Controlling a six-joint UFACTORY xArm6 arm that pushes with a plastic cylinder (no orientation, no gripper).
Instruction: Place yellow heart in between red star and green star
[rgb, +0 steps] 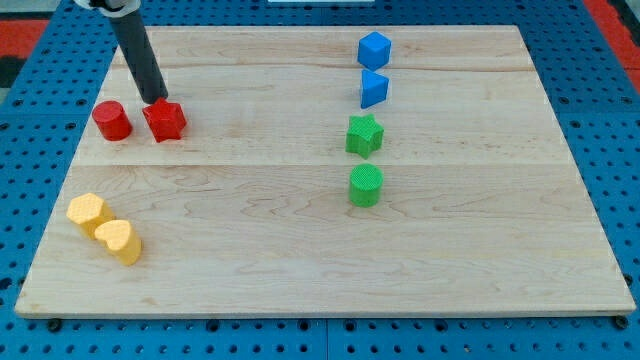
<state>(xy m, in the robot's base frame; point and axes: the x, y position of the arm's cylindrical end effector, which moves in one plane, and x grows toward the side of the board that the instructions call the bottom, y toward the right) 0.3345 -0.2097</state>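
The yellow heart (119, 240) lies near the board's lower left corner, touching a yellow hexagon-like block (87, 211) just above and left of it. The red star (164, 120) sits at the upper left. The green star (364, 135) sits right of the board's centre. My tip (156, 99) rests just above the red star's top edge, touching or nearly touching it, far from the yellow heart. The rod slants up toward the view's top left.
A red cylinder (112, 120) stands just left of the red star. A green cylinder (365, 186) sits below the green star. A blue cube (374, 49) and a blue wedge-like block (374, 89) sit above the green star. The wooden board (250, 270) lies on a blue pegboard.
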